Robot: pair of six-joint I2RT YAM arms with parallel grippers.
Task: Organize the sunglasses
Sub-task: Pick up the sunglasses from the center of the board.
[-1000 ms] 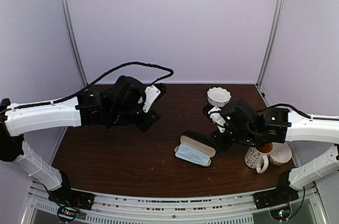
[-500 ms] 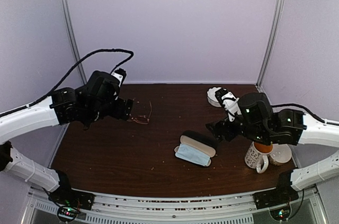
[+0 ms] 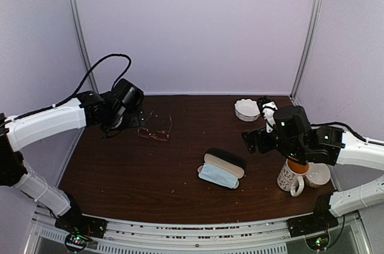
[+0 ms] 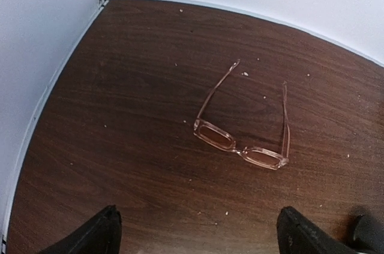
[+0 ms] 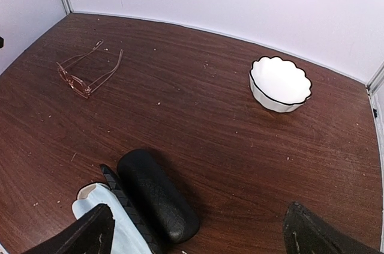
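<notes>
Dark brown wood-grain tabletop fills the floor of a pale lilac booth, speckled with light crumbs. Nearest the arm bases lies a black oblong glasses case with its cream lining showing, and a light-blue folded cloth touches its near side. To its right a white patterned mug stands just beside a pale round cup. The right gripper hovers just beyond the case, jaws spread wide and holding nothing. The left gripper hangs over the table's left side, equally wide and empty. Just past it the thin pinkish plastic-frame sunglasses rest on the wood, temples unfolded toward the back wall. A white scalloped bowl sits far right
</notes>
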